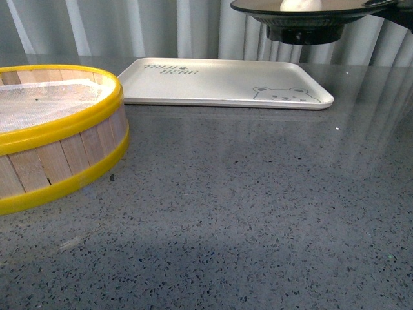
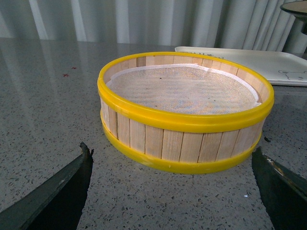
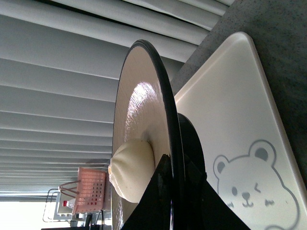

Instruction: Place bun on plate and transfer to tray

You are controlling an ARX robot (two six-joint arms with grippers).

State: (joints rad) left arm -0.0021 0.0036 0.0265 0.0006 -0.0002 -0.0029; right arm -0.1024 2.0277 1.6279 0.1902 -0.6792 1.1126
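Plate (image 1: 310, 9) is up in the air over the tray's (image 1: 226, 87) right end, with the bun (image 1: 301, 4) sitting on it. The right wrist view shows the grip: right gripper (image 3: 173, 165) pinching the plate rim, bun just beside the fingers. Left wrist view: left gripper (image 2: 170, 148) spread wide, facing the steamer (image 2: 182, 139), which is lined with white mesh (image 2: 182, 91).

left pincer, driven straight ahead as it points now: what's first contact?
Most likely the wooden steamer: its yellow-banded side wall sits dead ahead, centred in front of the open left pincer. Nothing shows in between, though the gap is hard to judge.
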